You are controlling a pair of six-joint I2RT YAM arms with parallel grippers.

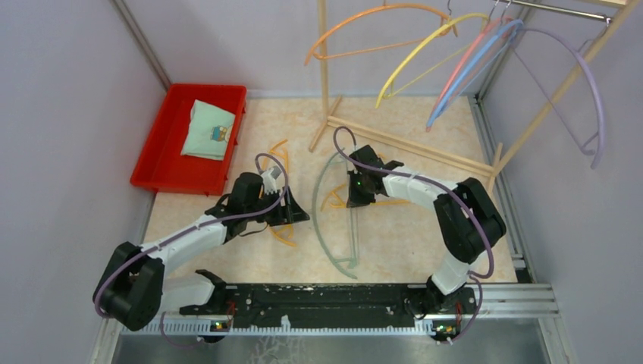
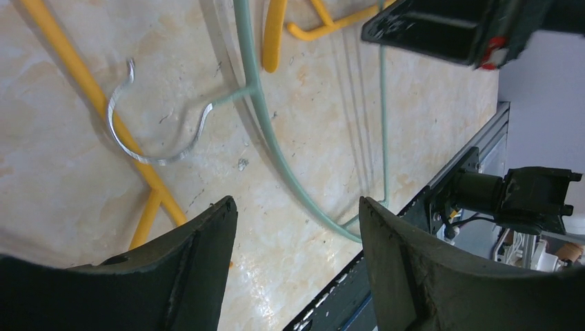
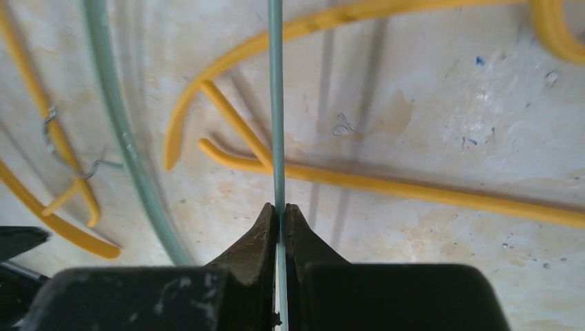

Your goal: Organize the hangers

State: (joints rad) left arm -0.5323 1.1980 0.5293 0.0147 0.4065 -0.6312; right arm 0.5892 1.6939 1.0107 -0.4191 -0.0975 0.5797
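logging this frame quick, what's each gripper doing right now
Left gripper: open, holding nothing.
Right gripper: shut on the green hanger, on its thin bar.

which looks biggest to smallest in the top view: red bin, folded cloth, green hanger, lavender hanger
1. red bin
2. lavender hanger and green hanger: alike in span; the lavender one hangs nearer the camera, so no ranking between them
3. folded cloth

On cream marbled counter (image 1: 402, 235), pale green hanger (image 1: 316, 208) and yellow-orange hangers (image 3: 414, 187); hung far right, orange hanger (image 1: 356, 19), yellow hanger (image 1: 413, 49), pink hanger (image 1: 464, 62), blue hanger (image 1: 438, 114), lavender hanger (image 1: 599, 106); far left, red bin (image 1: 155, 148) with mint-green cloth (image 1: 208, 130).
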